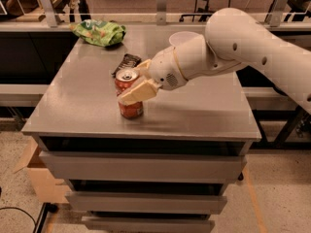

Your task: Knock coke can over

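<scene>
The coke can (130,108), orange-red with a silver top, stands upright on the grey table (194,110), left of centre near the front. My gripper (129,83) reaches in from the right at the can's upper half. One cream finger (137,92) crosses in front of the can and the other (144,67) sits behind it, so the can stands between the fingers. The fingers are closing around the can. I cannot tell whether they touch it.
A dark flat snack-bar wrapper (127,61) lies just behind the can. A green chip bag (99,32) lies at the table's back left. A cardboard box (34,174) sits on the floor at the left. Drawers run below the tabletop.
</scene>
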`<state>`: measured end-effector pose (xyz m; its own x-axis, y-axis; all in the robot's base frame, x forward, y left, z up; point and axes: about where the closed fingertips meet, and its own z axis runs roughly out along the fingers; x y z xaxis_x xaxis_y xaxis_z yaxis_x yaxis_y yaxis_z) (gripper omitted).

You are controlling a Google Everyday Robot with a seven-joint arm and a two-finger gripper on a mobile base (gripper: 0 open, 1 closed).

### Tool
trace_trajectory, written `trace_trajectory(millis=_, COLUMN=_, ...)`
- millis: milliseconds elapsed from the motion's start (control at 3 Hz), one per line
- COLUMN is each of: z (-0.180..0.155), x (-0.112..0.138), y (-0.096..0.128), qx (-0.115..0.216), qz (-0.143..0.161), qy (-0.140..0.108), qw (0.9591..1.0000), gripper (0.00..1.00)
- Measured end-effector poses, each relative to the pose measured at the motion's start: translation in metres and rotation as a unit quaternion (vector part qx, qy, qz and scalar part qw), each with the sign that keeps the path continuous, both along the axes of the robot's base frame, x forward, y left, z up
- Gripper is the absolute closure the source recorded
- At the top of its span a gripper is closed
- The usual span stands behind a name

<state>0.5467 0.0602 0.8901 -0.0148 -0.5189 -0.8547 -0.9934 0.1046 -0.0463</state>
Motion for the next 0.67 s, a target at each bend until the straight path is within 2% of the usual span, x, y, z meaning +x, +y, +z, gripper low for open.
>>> trace_trajectory(millis=333, z=0.001, x=0.003, y=0.000, qx=0.005, qz=-0.004, qy=-0.002, qw=1.0000, gripper=0.94)
trace_trajectory(millis=667, z=0.009, x=0.011, y=-0.024, qx=-0.015, qz=-0.026, qy=-0.020, qw=0.9993, gripper=1.00)
